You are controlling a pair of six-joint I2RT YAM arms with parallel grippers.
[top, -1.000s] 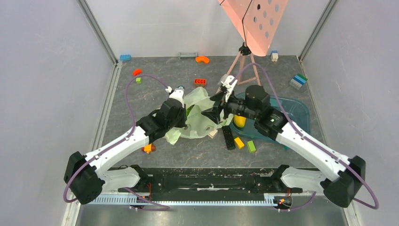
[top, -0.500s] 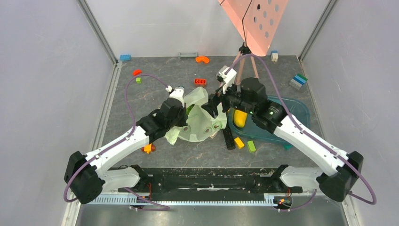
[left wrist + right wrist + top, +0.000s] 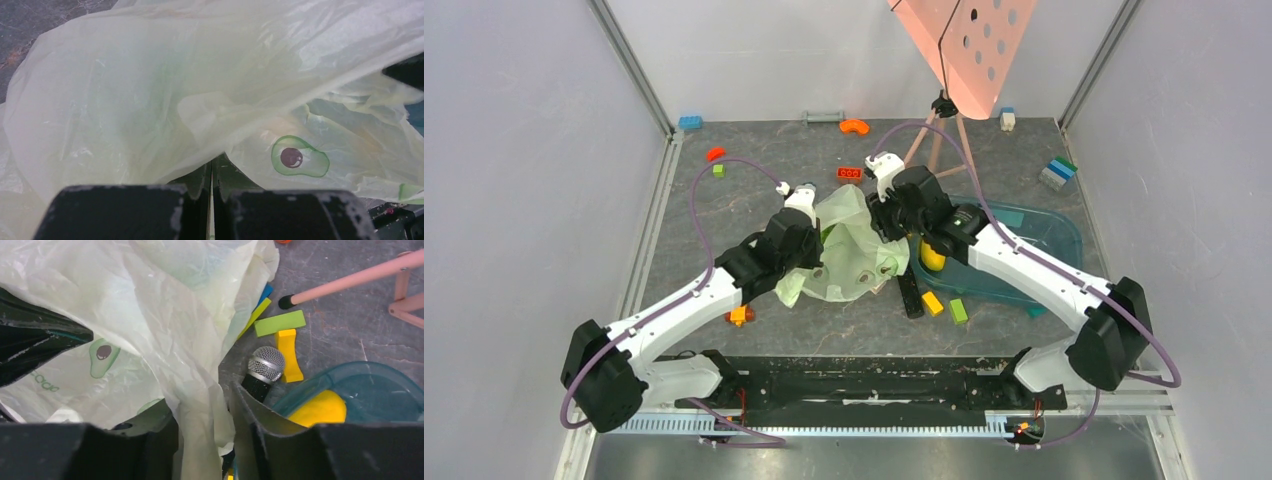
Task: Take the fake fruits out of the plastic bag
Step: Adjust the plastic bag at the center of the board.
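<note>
Plastic bag [image 3: 849, 255], pale green and crumpled, lay bunched between the two grippers in the top view. We saw the left gripper [image 3: 815, 262] at its left side and the right gripper [image 3: 882, 222] dipping in from its right side. From above we could see neither pair of fingertips. One of the fake fruits, the yellow fruit [image 3: 932, 257], sat outside the bag in the teal tray [image 3: 1054, 235], just beside the right gripper. Bare table [image 3: 754, 200] lay open beyond the left gripper.

The left wrist view gave us what the top hid. Those jaws were closed tight, with a fold of film running down into their seam. Thin translucent sheet filled the space ahead of them, bearing an avocado print [image 3: 299, 159].

In the right wrist view the jaws stood apart, and a crinkled fold of bag hung loosely between them. To the right of those fingers the room was crowded: a toy microphone [image 3: 265, 367], a yellow brick [image 3: 289, 352], a green brick [image 3: 279, 322] and the tray's rim, with the smooth yellow fruit inside. A pink stand leg [image 3: 350, 277] crossed farther ahead.
</note>
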